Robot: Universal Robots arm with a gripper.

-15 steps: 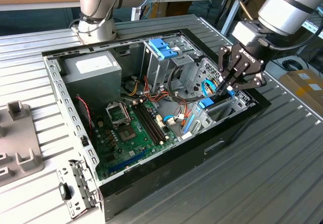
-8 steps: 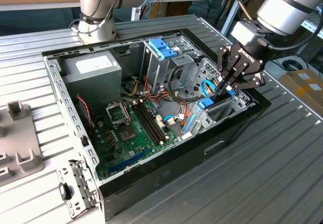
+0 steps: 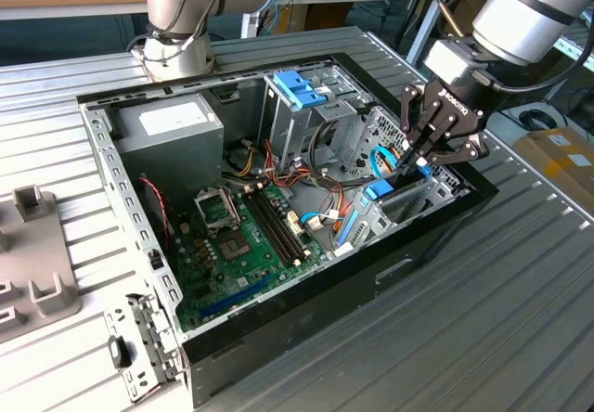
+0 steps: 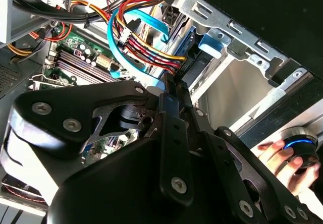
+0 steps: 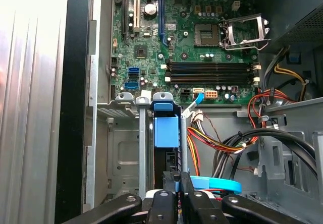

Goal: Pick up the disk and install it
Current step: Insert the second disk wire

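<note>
A: Where does the black multi-link claw (image 3: 419, 159) sit?

B: In the exterior view it hangs over the far end of the open black desktop computer case (image 3: 306, 315), which lies on the ribbed grey metal worktop (image 3: 483, 338). Its fingers come together on the edge of the disk (image 3: 388, 189), a flat drive in a light-blue plastic carrier, standing on edge in a bay beside the case wall.

A: Is the grip plain to see?

B: Partly. In the first wrist view the fingers (image 5: 174, 183) pinch close above the blue carrier (image 5: 166, 128), but the claw's own links cut off the contact. In the second wrist view the claw's body hides most of the drive; the grey metal face and any label cannot be made out.

A: What else shows?

B: The green motherboard (image 3: 246, 236), a bundle of red, yellow and black wires (image 5: 212, 138), and a hand (image 4: 280, 158) resting on a round blue-lit knob at the frame's edge.
</note>
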